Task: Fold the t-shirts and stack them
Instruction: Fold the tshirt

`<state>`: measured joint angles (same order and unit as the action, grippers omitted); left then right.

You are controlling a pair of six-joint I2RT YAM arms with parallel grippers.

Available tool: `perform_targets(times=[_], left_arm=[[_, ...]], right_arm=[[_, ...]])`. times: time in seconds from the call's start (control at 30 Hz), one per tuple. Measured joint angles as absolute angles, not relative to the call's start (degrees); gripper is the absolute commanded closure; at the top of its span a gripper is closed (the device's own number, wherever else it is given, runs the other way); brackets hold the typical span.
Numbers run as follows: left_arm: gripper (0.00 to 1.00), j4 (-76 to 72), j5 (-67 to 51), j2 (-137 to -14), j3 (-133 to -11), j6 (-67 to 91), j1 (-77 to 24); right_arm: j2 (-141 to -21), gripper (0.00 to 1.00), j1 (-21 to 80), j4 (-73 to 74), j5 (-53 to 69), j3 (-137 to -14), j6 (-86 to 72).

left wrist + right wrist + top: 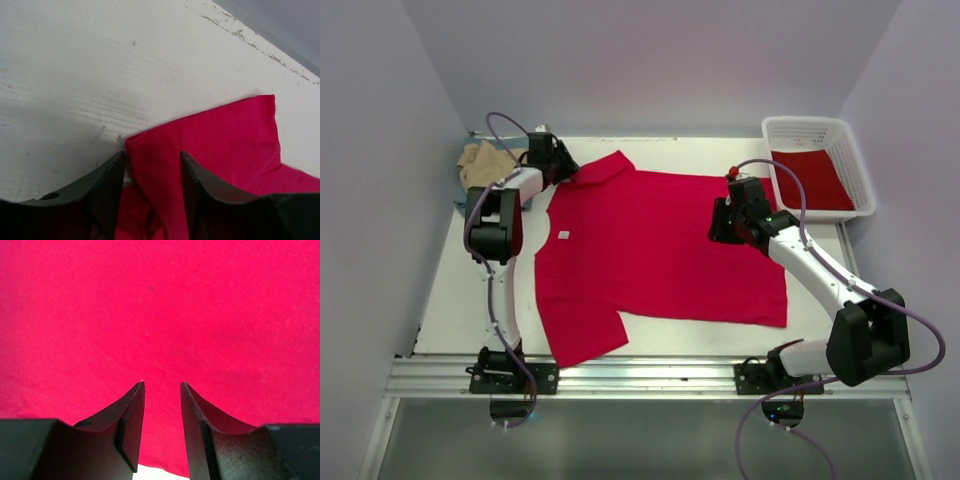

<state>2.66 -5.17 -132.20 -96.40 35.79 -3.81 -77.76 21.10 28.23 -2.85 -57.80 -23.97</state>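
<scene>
Left fingers open round the red t-shirt sleeve, right fingers open over it; I might pinch too little and drop it.

The overhead camera looks down on everything; both wrist cameras sit close over the red t-shirt.

The spread t-shirt lies flat in the middle of the worktop, neck to the left and hem to the right. The left claw is at its far sleeve and the right claw is over its right part. A bunched t-shirt sits in the far left corner, and the basket stands in the far right corner with a folded t-shirt in it.
</scene>
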Motion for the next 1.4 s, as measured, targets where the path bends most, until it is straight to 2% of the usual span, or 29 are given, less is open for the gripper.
perform_targets(times=[0.1,0.23,0.37,0.4,0.5,0.6,0.63,0.7,0.8,1.0,1.4], left_arm=[[0.63,1.58,-5.72,-133.45,-97.23,37.12,-3.81],[0.74,0.32,-6.26,-135.31,-98.89,38.68,-3.81],[0.92,-0.45,-6.61,-136.44,-99.55,39.79,-3.81],[1.00,-0.58,-6.66,-136.62,-99.66,39.94,-3.81],[1.00,-0.73,-6.83,-136.94,-100.09,39.88,-3.81],[1.00,-0.75,-6.83,-136.94,-100.12,39.64,-3.75],[1.00,-0.80,-6.83,-136.94,-100.12,39.53,-3.70],[1.00,-0.91,-6.90,-136.90,-100.07,39.33,-3.60],[1.00,-1.02,-6.61,-136.14,-99.26,38.33,-3.14],[1.00,0.84,-3.27,-132.53,-98.89,35.22,-1.30],[1.00,3.05,-1.13,-126.67,-99.22,31.79,2.87]], right_arm=[[-77.76,0.62,21.10,28.25,-2.87,-57.80,-23.94],[-77.76,0.64,21.10,28.27,-3.07,-57.80,-23.90],[-77.76,0.67,21.10,28.29,-3.16,-57.80,-23.88],[-77.76,0.68,21.10,28.29,-3.25,-57.80,-23.86],[-77.76,0.69,21.10,28.29,-3.40,-57.80,-23.88],[-77.76,0.75,21.10,28.29,-3.53,-57.80,-23.86],[-77.76,0.81,21.10,28.29,-3.70,-57.80,-23.88],[-77.76,0.85,21.10,28.27,-4.69,-57.80,-23.94],[-78.37,1.00,21.10,28.23,-7.75,-57.91,-24.36],[-86.24,1.00,21.10,28.73,-15.59,-62.57,-24.86],[-104.84,1.00,20.34,30.13,-22.83,-82.41,-24.71]])
